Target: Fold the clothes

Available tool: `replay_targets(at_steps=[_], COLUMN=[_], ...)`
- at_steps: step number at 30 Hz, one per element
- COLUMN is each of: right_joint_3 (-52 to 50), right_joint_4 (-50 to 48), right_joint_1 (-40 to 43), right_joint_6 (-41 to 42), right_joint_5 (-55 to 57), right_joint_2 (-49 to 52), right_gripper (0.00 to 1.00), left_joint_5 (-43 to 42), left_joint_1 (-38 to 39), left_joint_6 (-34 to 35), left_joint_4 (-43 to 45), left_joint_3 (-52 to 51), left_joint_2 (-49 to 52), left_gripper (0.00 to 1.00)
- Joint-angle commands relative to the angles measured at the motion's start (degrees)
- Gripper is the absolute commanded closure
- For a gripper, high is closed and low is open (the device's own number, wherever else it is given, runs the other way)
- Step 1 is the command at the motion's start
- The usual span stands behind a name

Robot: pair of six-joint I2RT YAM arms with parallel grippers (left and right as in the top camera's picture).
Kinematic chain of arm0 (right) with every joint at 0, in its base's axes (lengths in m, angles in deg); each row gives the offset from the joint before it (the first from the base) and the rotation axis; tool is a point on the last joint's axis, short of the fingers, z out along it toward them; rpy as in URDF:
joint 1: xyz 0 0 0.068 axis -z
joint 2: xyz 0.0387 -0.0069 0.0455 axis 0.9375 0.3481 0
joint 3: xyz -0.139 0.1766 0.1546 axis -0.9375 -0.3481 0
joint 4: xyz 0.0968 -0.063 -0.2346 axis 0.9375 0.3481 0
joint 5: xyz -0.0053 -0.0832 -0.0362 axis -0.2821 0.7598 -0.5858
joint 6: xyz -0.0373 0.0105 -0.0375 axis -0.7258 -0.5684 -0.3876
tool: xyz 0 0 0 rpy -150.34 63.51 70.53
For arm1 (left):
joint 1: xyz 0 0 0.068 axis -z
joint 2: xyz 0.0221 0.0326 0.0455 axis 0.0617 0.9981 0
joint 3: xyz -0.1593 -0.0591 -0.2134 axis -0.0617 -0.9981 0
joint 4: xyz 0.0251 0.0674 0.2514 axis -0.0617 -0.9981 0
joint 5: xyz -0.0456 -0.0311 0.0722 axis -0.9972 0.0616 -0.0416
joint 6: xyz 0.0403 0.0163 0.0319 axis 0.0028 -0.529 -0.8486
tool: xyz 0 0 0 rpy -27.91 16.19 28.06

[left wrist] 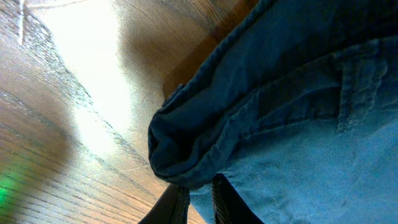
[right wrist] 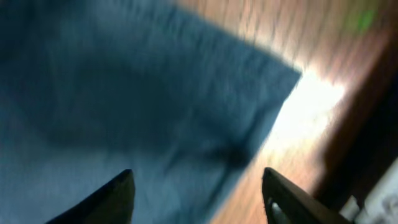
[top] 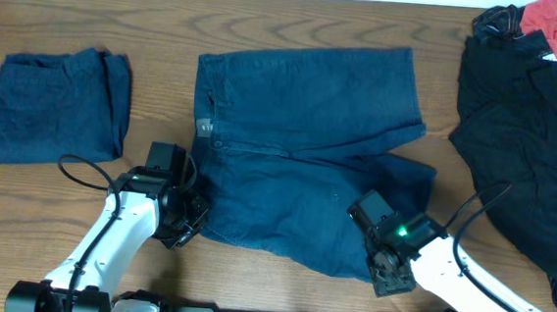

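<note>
Navy denim shorts (top: 299, 148) lie spread on the table (top: 92, 5); my left gripper (left wrist: 199, 196) is about to pinch the waistband (top: 206, 112) at its near corner so that end can lift. My right gripper (right wrist: 196, 186) stands open astride the near leg's hem corner (right wrist: 273, 81), not gripping.

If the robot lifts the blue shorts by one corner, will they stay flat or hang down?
Probably floppy: the shorts bunch into soft folds where the left gripper is about to pinch them, so they should hang and drape. The seamed waistband looks thicker, so it may sag less.
</note>
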Motion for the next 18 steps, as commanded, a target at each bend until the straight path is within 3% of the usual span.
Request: replay_targets(at_steps=[1, 9, 18], right_joint_3=[-2.8, -3.9, -5.4], right_joint_4=[-1.7, -2.8, -5.9], right_joint_1=[-0.3, -0.2, -0.2], right_joint_6=[1.3, 1.3, 1.3], right_joint_5=[2.8, -0.2, 0.1], right_joint_2=[0.6, 0.6, 0.6], right_gripper=[0.42, 0.42, 0.56], left_joint_5=[-0.1, -0.1, -0.1], left_joint_1=[-0.2, -0.2, -0.2], left_joint_6=[-0.9, -0.9, -0.9], left_joint_4=[-0.2, -0.1, -0.2], left_joint_3=[-0.4, -0.4, -0.4], left_joint_2=[0.3, 0.3, 0.3], left_gripper=[0.84, 0.84, 0.84])
